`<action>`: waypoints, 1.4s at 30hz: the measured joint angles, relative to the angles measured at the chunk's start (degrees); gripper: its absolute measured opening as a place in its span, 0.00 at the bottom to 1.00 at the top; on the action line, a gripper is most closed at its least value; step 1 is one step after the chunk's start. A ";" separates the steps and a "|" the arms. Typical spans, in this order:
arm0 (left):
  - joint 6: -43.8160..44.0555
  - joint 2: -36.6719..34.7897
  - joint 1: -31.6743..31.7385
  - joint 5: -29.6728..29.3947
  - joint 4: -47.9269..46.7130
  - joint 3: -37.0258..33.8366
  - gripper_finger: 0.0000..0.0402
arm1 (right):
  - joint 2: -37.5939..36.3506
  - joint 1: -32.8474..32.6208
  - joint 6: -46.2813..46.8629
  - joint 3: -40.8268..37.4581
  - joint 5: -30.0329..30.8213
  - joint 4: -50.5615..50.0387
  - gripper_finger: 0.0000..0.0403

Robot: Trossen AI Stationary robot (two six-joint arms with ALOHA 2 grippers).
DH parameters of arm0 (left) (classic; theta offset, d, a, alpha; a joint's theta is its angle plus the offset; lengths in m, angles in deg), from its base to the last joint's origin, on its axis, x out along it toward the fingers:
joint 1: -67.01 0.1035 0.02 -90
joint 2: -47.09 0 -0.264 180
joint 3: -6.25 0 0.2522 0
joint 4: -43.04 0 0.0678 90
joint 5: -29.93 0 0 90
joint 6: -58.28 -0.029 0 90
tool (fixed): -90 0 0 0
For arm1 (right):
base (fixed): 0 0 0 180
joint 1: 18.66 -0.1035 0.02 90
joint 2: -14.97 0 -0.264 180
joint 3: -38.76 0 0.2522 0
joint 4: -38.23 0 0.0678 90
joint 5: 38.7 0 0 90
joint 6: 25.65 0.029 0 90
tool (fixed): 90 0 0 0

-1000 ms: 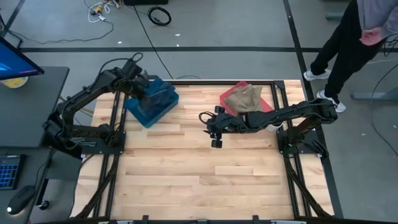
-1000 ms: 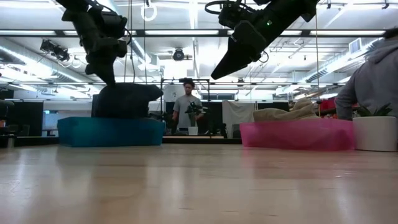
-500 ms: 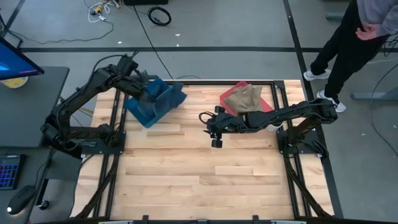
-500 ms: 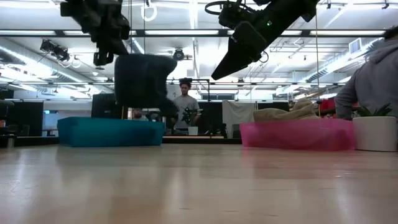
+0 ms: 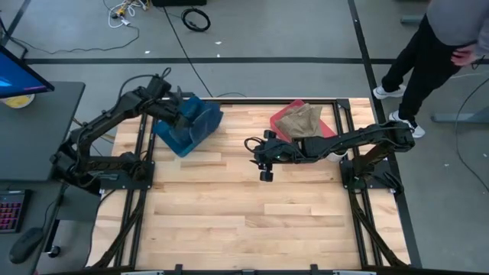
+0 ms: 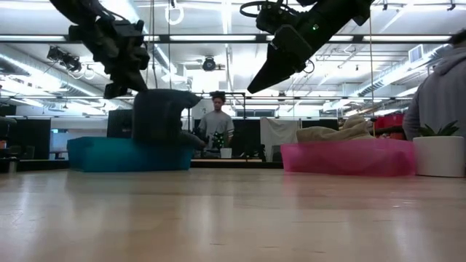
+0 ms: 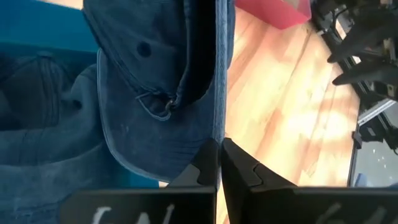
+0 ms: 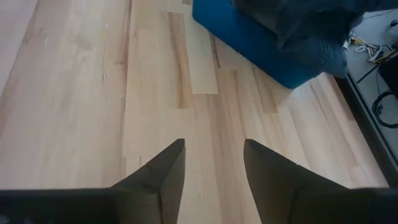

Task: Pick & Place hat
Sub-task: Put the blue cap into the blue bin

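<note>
A blue denim hat (image 5: 202,116) hangs at my left gripper (image 5: 179,113) over the blue bin (image 5: 182,139) at the table's far left. In the low view the hat (image 6: 164,115) reaches down to about the bin's rim (image 6: 131,154). More dark denim (image 7: 37,124) lies in the bin. My left gripper (image 7: 219,163) is shut on the hat. My right gripper (image 5: 260,158) hovers open above the table's middle, nothing between its fingers (image 8: 163,180). My left gripper pinches a thin edge of the hat (image 7: 217,134) between its two shut fingers, coming slanting down from the table's left. The hat hangs beyond and below the fingers, its crown with an eyelet (image 7: 144,48) turned sideways, over the blue bin.
A pink bin (image 5: 325,126) with a tan hat (image 5: 299,120) stands at the far right of the table. A person (image 5: 432,46) stands beyond the table's far right corner; another person (image 6: 216,125) shows in the room behind. Bare wood (image 5: 244,221) fills the near half.
My left gripper has taken hold of the denim hat and lifted it off the pile in the blue bin, tipping and rolling as it rose. The hat swung up toward the bin's right side, then sank a little. My right arm kept still.
</note>
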 joint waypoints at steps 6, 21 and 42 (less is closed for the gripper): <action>-0.08 -1.75 0.72 0.07 -0.27 1.18 0.02 | 0.07 0.53 -5.55 -0.04 1.94 9.85 0.42; 1.82 -5.53 0.70 -0.31 -1.07 1.18 0.02 | 13.23 12.06 0.22 2.56 -9.62 43.43 0.03; 3.28 -5.53 0.69 -8.05 -4.86 1.18 0.10 | 38.42 13.93 -2.19 37.79 -8.61 33.11 0.00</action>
